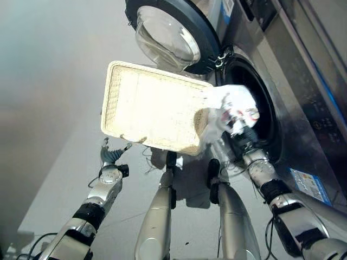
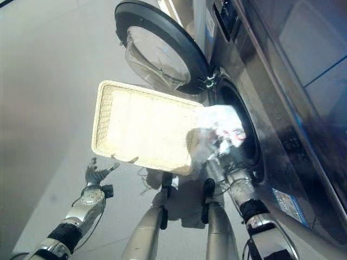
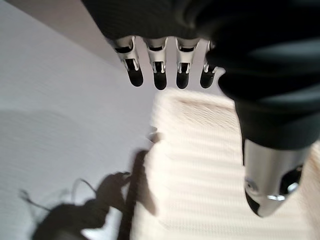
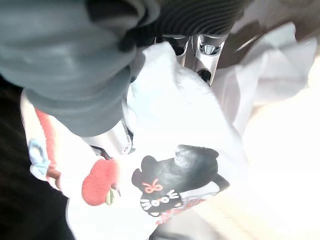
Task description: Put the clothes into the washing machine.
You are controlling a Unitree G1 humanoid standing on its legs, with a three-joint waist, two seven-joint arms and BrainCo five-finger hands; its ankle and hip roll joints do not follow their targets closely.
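Pale floor [image 1: 49,108] is seen beneath, while fingers [image 4: 206,60] of the right hand [image 1: 243,131] are curled into the white printed garment [image 1: 230,108], held at the washing machine [image 1: 303,81] opening for loading, beside the basket [image 1: 146,103]; the left hand [image 1: 111,157] is spread idle.

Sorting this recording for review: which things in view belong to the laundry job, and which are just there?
Belonging to the job:
- white garment with red and black prints, gripped by the right hand at the drum opening
- steel front-loading washing machine with its round glass door open
- cream woven rectangular basket

Just there:
- left hand, open and idle below the basket
- grey floor
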